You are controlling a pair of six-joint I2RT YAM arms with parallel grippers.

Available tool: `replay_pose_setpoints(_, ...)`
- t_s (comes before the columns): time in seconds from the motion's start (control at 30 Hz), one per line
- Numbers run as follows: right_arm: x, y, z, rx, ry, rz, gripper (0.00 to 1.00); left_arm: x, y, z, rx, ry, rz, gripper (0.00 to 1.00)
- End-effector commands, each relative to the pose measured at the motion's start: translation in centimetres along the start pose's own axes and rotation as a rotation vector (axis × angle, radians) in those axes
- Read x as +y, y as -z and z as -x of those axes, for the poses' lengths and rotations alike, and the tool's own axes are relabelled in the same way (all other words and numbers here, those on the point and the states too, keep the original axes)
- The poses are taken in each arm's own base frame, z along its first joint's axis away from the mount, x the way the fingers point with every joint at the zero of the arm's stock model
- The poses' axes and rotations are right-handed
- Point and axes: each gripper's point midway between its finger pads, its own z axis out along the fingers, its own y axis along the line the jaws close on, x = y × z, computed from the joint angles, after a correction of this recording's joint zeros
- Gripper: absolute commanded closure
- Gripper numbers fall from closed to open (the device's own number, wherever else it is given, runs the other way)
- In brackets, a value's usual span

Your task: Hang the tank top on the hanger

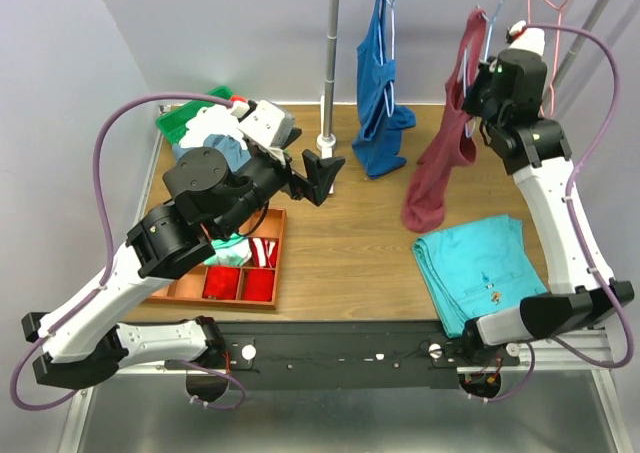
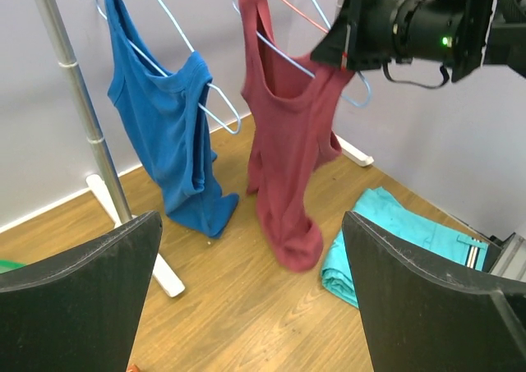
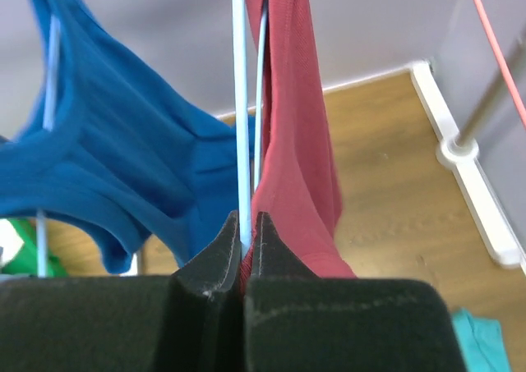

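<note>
Squarely within right claw (image 3: 244, 224): hanger (image 3: 238, 101); tank top (image 3: 292, 142) alongside.

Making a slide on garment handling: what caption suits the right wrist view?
Right gripper pinching the pale blue wire hanger beside the maroon cloth tank top, royal-blue tank top hanging alongside.
</note>
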Motion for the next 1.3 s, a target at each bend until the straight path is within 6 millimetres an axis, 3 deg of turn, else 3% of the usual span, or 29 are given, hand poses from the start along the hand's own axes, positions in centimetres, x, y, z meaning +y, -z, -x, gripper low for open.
replay_pose_setpoints(0.0,2.5,-0.5,5.2,-0.108,0.008,0.115,0.99,1.1,1.1,0.4,-0.014,-0.011,0.041,0.01)
replay_pose_setpoints(0.1,3.0,-0.7,6.3,-0.128,0.015,0.138,0.99,1.1,1.1,0.6,-0.021,-0.011,0.043,0.01)
replay_pose_setpoints(0.33,4.2,-2.6,3.9,-0.069,0.041,0.185,0.99,1.1,1.4,0.3,-0.013,0.003,0.040,0.01)
replay_pose_setpoints(0.67,5.4,-3.7,5.4,-0.088,0.062,0.214,0.99,1.6,2.0,-0.1,-0.007,-0.001,0.055,0.01)
replay_pose_setpoints(0.93,6.8,-5.8,4.3,-0.055,0.062,0.253,0.99,1.8,2.3,-0.1,-0.006,-0.011,0.064,0.01)
replay_pose_setpoints(1.27,6.6,-6.6,2.7,-0.029,0.056,0.239,0.99,1.8,1.7,-1.8,0.039,-0.017,0.072,0.01)
